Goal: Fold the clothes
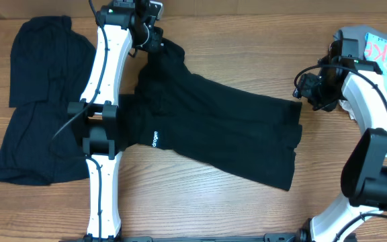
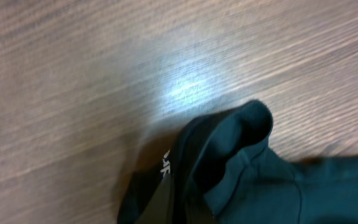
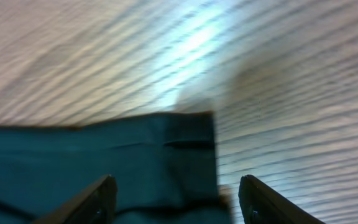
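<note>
Black garment (image 1: 227, 128): it lies spread out in the middle of the table (image 1: 213, 208). It runs slanting from the top left down to the right.
White lettering (image 1: 155, 139): small words on the garment's lower left edge, just beside the left arm (image 1: 106, 81).
Top left corner: it is bunched up and folded over at the left gripper (image 1: 154, 40).
Left gripper: closed tight, pinching that bunched corner of the black garment.
Right end: the straight edge of the garment lies flat on the wood, right at the right gripper (image 1: 306, 91).
Right gripper: its fingers (image 3: 101, 196) stand wide apart. The edge of the cloth lies below them, and they hold nothing.
Second black garment (image 1: 39, 101): it lies flat on the far left side of the table, on the other side of the left arm.
Pale pile (image 1: 381, 50): light clothes with blue print, at the top right corner, behind the right arm.
</note>
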`<state>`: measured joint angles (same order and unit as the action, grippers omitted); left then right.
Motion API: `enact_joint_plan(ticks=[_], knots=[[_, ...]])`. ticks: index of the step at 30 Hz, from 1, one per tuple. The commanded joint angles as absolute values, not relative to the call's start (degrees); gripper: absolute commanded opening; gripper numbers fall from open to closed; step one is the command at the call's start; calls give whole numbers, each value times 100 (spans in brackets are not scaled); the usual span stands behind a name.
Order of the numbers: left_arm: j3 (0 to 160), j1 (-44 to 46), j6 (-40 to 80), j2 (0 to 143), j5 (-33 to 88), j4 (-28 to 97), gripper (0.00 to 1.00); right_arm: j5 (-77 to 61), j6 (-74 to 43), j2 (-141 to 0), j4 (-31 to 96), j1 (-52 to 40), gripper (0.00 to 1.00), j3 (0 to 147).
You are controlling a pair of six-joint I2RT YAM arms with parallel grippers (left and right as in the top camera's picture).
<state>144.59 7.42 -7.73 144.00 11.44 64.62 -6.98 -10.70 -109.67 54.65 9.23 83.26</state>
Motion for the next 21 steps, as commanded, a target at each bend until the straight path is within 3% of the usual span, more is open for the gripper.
enact_joint_plan(ticks=[1,14,21], knots=[[14615,779,-666,14149,714,6593,4,-266,-1247,-11325,5468,895,67,8460],[14615,779,-283,13681,104,6753,4,-261,-1389,-11854,5148,541,68,8460],[14615,792,-255,13670,108,6831,4,-239,-1485,-12031,5052,445,62,8438]])
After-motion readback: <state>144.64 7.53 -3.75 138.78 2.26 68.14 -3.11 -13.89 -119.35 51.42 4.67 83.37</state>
